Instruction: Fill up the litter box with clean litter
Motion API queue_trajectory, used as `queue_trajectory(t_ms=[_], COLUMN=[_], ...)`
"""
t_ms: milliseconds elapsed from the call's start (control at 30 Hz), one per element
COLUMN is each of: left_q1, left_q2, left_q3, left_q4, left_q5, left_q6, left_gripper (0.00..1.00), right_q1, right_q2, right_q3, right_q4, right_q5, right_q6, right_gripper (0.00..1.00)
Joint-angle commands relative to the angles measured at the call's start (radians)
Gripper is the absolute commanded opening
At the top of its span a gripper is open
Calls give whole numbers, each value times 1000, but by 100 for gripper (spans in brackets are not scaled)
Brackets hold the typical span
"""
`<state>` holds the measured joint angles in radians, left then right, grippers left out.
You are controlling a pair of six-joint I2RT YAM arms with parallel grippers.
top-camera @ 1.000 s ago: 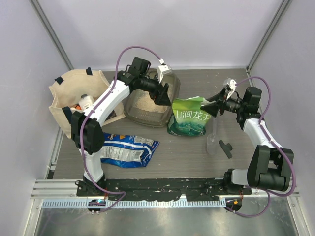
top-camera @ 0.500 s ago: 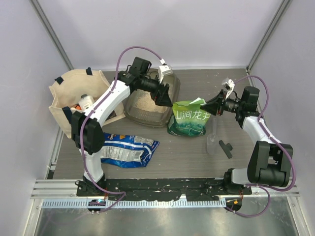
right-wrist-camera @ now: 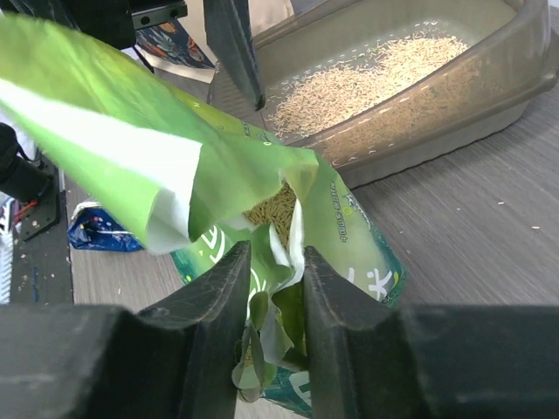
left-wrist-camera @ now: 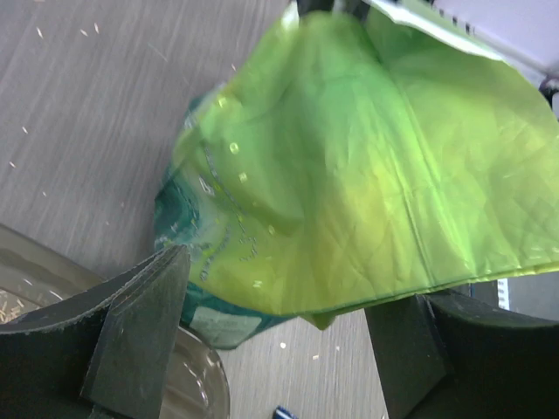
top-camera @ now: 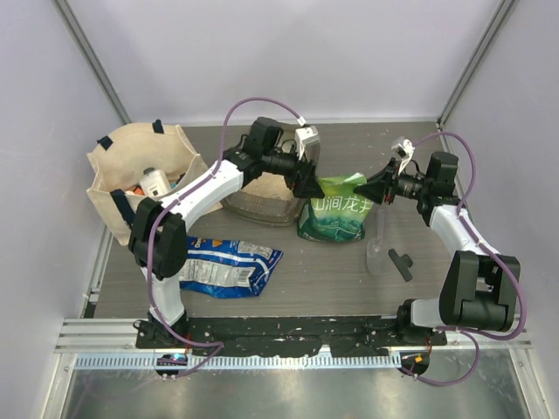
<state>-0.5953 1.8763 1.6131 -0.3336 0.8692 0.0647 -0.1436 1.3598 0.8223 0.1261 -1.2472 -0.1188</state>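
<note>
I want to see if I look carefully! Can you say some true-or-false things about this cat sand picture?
1. The right tool pinches the green bag at its top. True.
2. The litter box is empty. False: tan litter lies in it.
3. The left tool is shut. False: it is open, beside the green bag.
4. The blue packet lies on the table. True.
</note>
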Motion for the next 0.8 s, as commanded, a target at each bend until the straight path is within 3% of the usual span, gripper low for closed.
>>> queue_trajectory(t_ms=[0, 167, 300, 400, 500, 533, 733, 767], left_q1=[-12, -21, -20, -20, -15, -12, 31, 40], left_q2=[-29, -8, -6, -5, -8, -8, -58, -74], left_q3=[14, 31, 28, 12, -5, -8, -93, -107], left_q4=[229, 252, 226, 219, 215, 212, 203, 205], left_q5=[-38, -22, -68, -113, -116, -118, -115, -108], left_q6=[-155, -221, -227, -223, -236, -246, -379, -396], left_gripper=[81, 79, 75, 63, 50, 39, 1, 0], right_q1=[9, 9, 9, 9, 9, 7, -42, -56], right_q2=[-22, -24, -18, -7, 8, 13, 47, 50], right_q3=[20, 2, -35, -38, -2, 12, 165, 204], right_q4=[26, 53, 156, 208, 150, 120, -233, -317], right_q5=[-9, 3, 12, 25, 8, 3, -73, -86], right_q6=[38, 59, 161, 200, 177, 150, 91, 100], right_gripper=[38, 42, 33, 24, 15, 13, 1, 1])
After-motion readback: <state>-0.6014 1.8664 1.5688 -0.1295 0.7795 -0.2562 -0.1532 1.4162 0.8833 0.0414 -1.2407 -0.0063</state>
